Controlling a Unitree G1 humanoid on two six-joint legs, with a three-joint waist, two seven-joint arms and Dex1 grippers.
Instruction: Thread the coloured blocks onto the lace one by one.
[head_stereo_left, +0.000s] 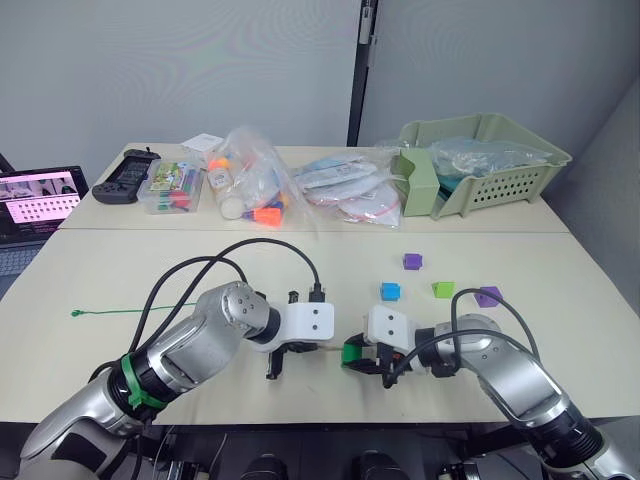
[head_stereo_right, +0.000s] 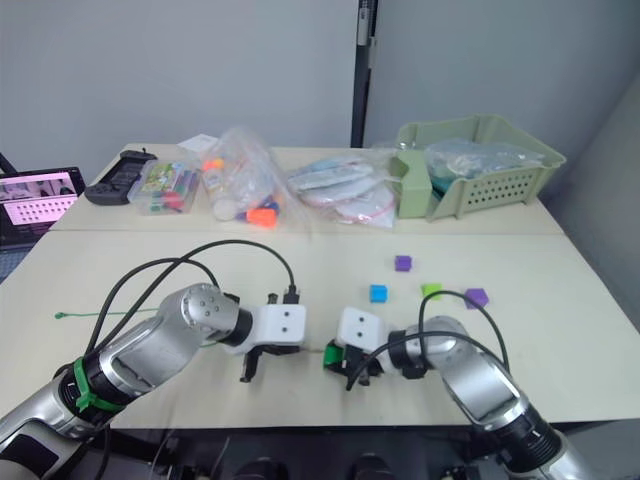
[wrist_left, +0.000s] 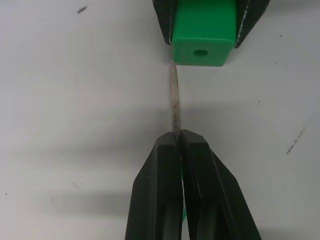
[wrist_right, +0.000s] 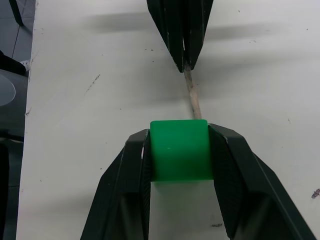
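Low in the frame, just left of centre, the left gripper (head_stereo_left: 277, 362) points right toward the right gripper (head_stereo_left: 358, 356), which clamps a dark green block (head_stereo_left: 351, 352). A thin pale tip lies between them. The lace (head_stereo_left: 110, 312) trails left to its knotted end at the left edge. Right of centre on the table (head_stereo_left: 80, 270) sit a purple block (head_stereo_left: 412, 261), a blue block (head_stereo_left: 390, 291), a light green block (head_stereo_left: 442, 289) and another purple block (head_stereo_left: 488, 295), apart from each other.
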